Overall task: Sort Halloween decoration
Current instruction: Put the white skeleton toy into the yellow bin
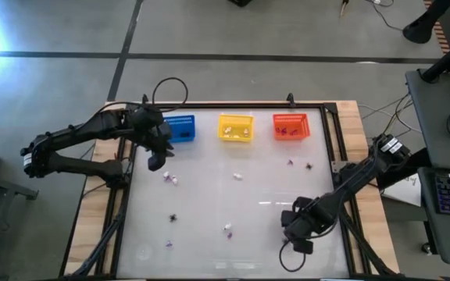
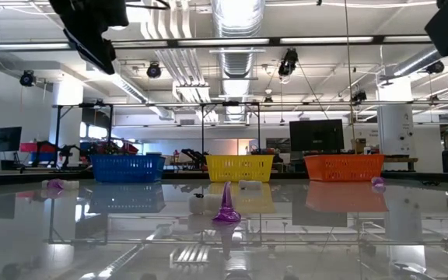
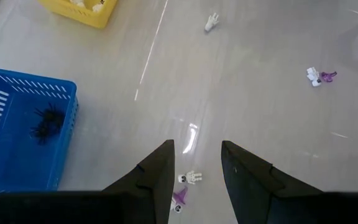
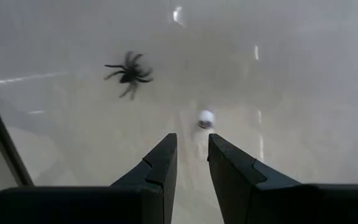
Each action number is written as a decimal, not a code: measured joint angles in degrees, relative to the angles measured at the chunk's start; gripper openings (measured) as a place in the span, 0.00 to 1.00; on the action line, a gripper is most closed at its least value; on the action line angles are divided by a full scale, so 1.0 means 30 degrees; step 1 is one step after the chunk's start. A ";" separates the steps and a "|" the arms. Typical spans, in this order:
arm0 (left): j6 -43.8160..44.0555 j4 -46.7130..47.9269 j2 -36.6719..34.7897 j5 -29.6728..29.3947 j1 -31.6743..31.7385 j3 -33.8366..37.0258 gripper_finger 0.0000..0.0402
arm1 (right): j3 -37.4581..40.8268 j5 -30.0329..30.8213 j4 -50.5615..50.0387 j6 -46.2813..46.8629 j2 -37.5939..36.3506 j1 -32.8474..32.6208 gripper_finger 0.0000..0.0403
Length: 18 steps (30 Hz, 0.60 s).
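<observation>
Left gripper [image 3: 196, 165]: fingers spread, empty; white skeleton [image 3: 192, 178] and purple trinket [image 3: 179, 198] lie between them on the glossy table [image 3: 260, 81]. Right gripper [image 4: 191, 155]: fingers apart, empty; round white ball [image 4: 206, 118] just ahead, spiky black spider [image 4: 128, 73] farther off.

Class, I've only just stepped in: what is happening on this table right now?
Two robot arms are sorting tiny Halloween trinkets into three mesh baskets at the table's far edge. The left gripper, jaws open and empty, hangs beside the blue basket, above a small white skeleton and a purple piece. The right gripper, also empty, points at a small white ball near a black spider. The yellow basket and orange-red basket already hold pieces; several trinkets still lie scattered.
</observation>
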<state>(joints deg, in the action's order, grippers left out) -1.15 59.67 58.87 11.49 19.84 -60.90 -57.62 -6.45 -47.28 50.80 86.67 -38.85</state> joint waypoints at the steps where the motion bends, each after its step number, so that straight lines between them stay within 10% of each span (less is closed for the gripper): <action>1: 0.0000 0.0078 0.0000 0.0000 0.0000 0.0000 0.28 | 0.0206 -0.0006 0.0384 0.0273 0.0000 -0.0063 0.20; 18: 0.0058 0.0323 0.0000 0.0015 0.0000 0.0000 0.28 | 0.2768 0.0088 0.3333 0.3286 0.0138 -0.0110 0.20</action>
<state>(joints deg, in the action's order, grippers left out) -0.97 60.64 58.87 11.53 19.84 -60.90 -49.32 -6.18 -37.28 60.66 87.09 -39.18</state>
